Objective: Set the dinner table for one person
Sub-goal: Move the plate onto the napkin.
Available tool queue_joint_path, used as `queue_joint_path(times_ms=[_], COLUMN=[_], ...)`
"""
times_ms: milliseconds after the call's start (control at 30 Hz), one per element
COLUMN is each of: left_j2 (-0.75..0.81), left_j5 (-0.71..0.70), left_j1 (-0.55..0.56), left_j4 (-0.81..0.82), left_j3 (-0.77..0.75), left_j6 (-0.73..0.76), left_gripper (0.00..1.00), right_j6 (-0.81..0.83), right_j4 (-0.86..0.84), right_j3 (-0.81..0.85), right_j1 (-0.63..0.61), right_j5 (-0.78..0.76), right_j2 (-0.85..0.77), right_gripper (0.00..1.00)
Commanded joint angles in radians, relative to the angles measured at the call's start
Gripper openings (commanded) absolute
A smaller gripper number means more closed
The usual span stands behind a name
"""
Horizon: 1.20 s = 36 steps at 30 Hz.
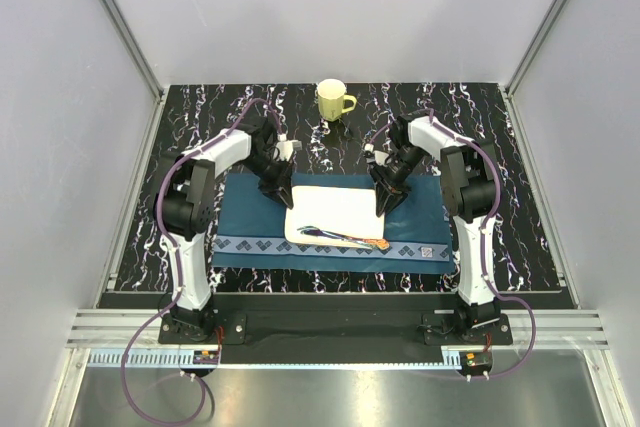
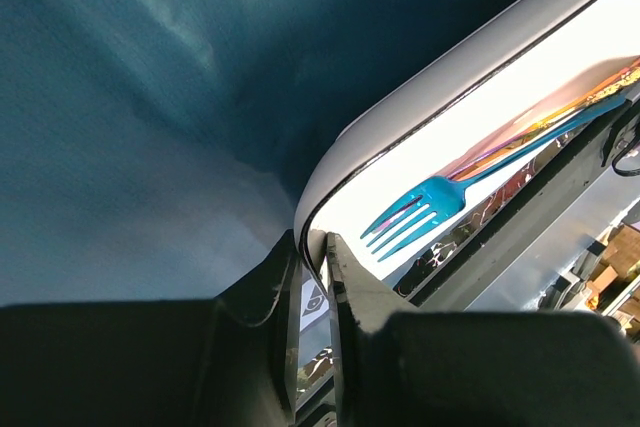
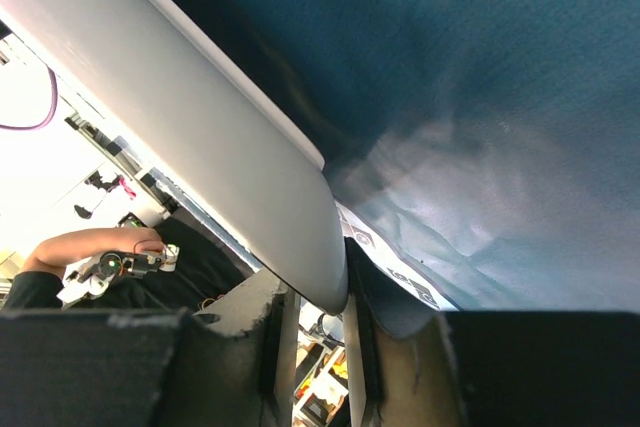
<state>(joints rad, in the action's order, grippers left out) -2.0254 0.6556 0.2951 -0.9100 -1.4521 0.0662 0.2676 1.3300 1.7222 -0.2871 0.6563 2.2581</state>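
A white rectangular plate (image 1: 338,207) is over the dark blue placemat (image 1: 250,232) on the black marble dinner table (image 1: 195,117). A blue fork (image 2: 425,209) and other coloured cutlery (image 1: 345,237) lie along the plate's near edge. My left gripper (image 1: 283,197) is shut on the plate's left rim, seen in its wrist view (image 2: 315,247). My right gripper (image 1: 384,201) is part open around the plate's right rim, seen in its wrist view (image 3: 340,292). I cannot tell whether the plate rests on the mat or is lifted.
A yellow mug (image 1: 333,100) stands on the table at the back centre, behind the placemat. The placemat has a patterned light border along its near edge (image 1: 330,248). White walls and metal rails enclose the table on three sides.
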Motion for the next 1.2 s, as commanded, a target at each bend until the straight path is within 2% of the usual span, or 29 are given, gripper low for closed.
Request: queue_joint_path(times_ms=[0,333,367,433,467,533,567,667,800,1167], left_j2=[-0.002,-0.016,-0.019,-0.024,-0.029,-0.032,-0.036,-0.038,-0.039,-0.042], left_j5=[0.297,0.3,0.302,0.297,0.297,0.292,0.292,0.285,0.283,0.268], left_j1=[0.091,0.098,0.099,0.101,0.101,0.101,0.101,0.104,0.102,0.104], left_j4=[0.077,0.063,0.063,0.059,0.057,0.053,0.051,0.048,0.046,0.045], left_j3=[-0.048,-0.057,-0.059,-0.062,-0.063,-0.065,-0.067,-0.07,-0.073,-0.073], left_j6=[-0.013,0.0,0.001,0.0,0.001,0.0,0.0,0.0,0.001,0.001], left_gripper=[0.09,0.07,0.09,0.22,0.29,0.35,0.43,0.55,0.56,0.57], right_j6=[-0.027,-0.03,-0.031,-0.033,-0.033,-0.036,-0.037,-0.041,-0.042,-0.057], right_j4=[-0.092,-0.091,-0.091,-0.089,-0.091,-0.091,-0.091,-0.091,-0.091,-0.089], right_j3=[0.045,0.056,0.057,0.06,0.066,0.074,0.077,0.08,0.083,0.105], right_j1=[-0.101,-0.101,-0.103,-0.101,-0.101,-0.101,-0.101,-0.101,-0.101,-0.101], right_j5=[0.304,0.307,0.305,0.302,0.299,0.296,0.296,0.29,0.286,0.243], right_j2=[-0.038,-0.025,-0.025,-0.017,-0.015,-0.011,-0.008,-0.002,0.004,0.031], right_gripper=[0.27,0.27,0.28,0.31,0.36,0.43,0.46,0.51,0.55,0.57])
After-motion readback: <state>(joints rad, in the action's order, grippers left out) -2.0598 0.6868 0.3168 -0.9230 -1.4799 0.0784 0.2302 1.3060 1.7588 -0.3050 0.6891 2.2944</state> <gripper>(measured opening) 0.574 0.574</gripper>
